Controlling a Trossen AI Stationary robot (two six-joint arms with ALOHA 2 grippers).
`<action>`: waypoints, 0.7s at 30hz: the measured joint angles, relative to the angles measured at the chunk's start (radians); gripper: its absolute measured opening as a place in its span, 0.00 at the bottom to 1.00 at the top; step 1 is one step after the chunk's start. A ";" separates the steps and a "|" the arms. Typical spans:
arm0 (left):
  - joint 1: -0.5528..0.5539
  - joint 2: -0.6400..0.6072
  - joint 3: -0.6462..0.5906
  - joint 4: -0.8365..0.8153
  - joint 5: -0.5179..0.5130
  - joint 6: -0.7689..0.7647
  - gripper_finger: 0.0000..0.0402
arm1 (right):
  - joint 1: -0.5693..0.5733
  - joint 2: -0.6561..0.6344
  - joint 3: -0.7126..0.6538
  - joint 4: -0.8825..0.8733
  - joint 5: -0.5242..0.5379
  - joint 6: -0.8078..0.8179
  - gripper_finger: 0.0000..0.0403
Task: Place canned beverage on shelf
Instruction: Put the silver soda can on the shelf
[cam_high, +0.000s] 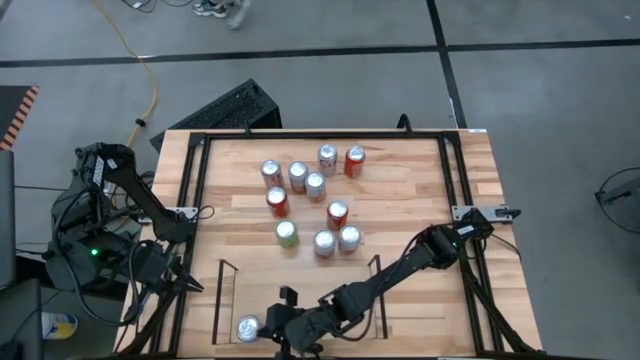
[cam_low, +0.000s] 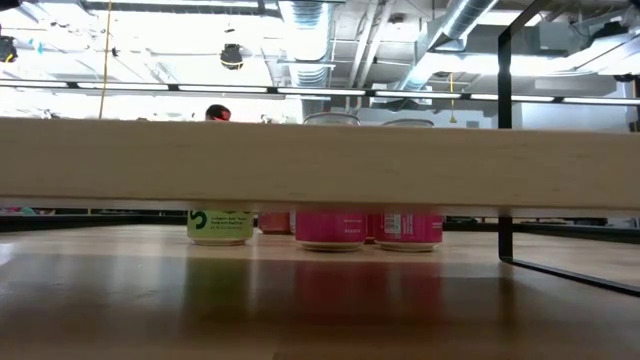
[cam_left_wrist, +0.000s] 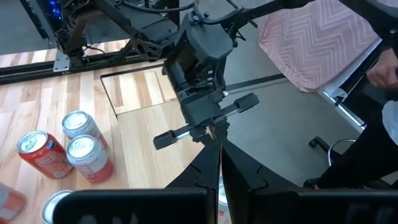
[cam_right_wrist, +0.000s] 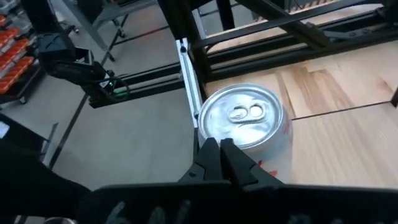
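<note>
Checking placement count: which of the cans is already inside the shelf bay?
Only the silver-topped can at the near-left corner of the shelf, right beside the shut right gripper. The other cans all stand grouped mid-table, outside the rails.

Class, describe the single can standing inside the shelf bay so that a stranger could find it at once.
Start at the wooden table, then go to the shelf on its near edge. One can stands in the bay's left corner, just beside the shut right gripper. Unlike the grouped cans mid-table, it stands alone between the rails.
</note>
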 joint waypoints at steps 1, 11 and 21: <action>0.000 0.000 0.000 0.000 0.000 -0.003 0.00 | -0.003 0.000 0.000 0.000 -0.003 -0.004 0.00; 0.000 0.000 0.000 -0.002 0.000 0.005 0.00 | 0.012 -0.001 0.000 -0.013 0.064 0.002 0.00; 0.000 0.000 0.000 -0.001 -0.003 0.020 0.00 | 0.027 -0.010 0.001 -0.084 0.132 0.068 0.00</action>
